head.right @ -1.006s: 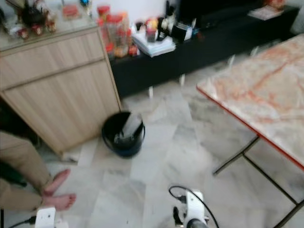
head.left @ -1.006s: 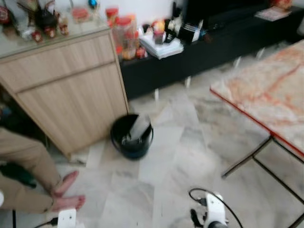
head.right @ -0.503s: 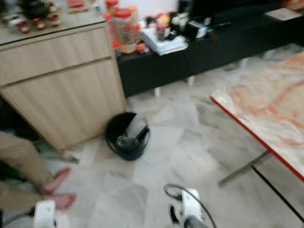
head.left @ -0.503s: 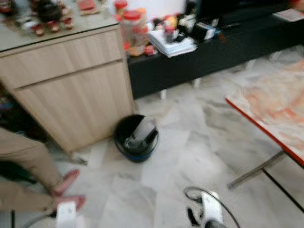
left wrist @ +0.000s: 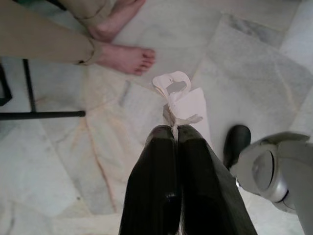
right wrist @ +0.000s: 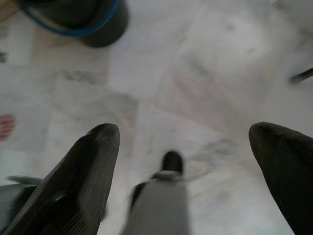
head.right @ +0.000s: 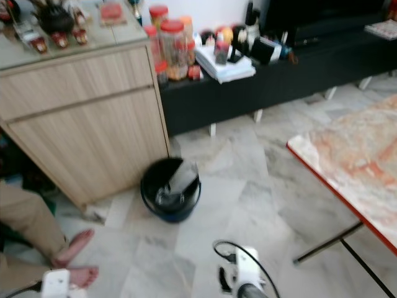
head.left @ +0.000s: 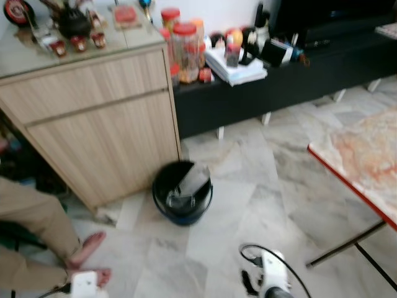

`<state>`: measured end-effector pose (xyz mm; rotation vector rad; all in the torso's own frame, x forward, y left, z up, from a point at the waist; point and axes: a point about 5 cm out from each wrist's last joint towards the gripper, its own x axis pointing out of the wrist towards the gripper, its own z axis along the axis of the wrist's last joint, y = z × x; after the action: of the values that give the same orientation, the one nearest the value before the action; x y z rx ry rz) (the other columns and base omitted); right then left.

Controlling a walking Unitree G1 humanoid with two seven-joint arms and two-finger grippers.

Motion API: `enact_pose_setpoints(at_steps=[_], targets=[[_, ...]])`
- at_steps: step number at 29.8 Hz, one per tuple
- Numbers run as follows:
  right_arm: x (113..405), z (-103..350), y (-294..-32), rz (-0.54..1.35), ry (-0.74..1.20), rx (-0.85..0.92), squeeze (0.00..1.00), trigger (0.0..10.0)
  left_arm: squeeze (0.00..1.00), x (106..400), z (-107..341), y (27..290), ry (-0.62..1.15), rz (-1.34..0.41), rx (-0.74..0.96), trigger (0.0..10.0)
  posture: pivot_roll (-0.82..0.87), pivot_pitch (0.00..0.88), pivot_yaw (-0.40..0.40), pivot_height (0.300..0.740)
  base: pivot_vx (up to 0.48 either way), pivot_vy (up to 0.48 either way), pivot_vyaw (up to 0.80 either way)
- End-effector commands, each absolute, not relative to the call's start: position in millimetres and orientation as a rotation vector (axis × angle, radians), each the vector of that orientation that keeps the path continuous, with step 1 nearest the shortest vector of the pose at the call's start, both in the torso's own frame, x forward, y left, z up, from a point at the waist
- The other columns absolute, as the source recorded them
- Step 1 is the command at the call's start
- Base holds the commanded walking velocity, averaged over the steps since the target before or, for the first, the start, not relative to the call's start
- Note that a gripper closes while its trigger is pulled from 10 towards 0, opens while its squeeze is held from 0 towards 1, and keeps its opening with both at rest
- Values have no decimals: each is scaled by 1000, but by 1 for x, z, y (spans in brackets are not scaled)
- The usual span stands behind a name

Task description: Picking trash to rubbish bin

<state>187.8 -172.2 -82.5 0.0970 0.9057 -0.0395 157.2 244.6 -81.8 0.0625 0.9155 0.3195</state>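
Left gripper (left wrist: 176, 131) clamps crumpled tissue (left wrist: 180, 100) above floor; right gripper (right wrist: 183, 147) spread.

We cannot read what fills the bin (head.left: 182, 191). The table (head.left: 363, 162) and the person's legs (head.left: 37, 226) are cut by the frame edges. Our right wrist view is blurred, the bin's rim cropped.

Black bin (head.left: 182, 192), pale wood cabinet (head.left: 99, 124), grey-veined marble floor (head.left: 248, 186).
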Motion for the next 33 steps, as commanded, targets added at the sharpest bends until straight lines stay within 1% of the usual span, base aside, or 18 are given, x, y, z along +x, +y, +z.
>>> enact_pose_setpoints(at_steps=[1, 26, 33], targets=[[190, -82, -161, -15, 902, 117, 0, 10000, 0, 150, -83, 252, 940, 330, 85, 10000, 137, 108, 12, 740, 330, 0, 0], [192, -81, -162, -14, 905, 107, 0, 10000, 0, 151, -84, 248, 940, 318, 84, 10000, 135, 78, 5, 740, 322, 0, 0], [199, -78, -163, -17, 890, 110, 0, 10000, 0, 157, -81, 248, 930, 320, 79, 10000, 135, 72, 2, 740, 319, 0, 0]])
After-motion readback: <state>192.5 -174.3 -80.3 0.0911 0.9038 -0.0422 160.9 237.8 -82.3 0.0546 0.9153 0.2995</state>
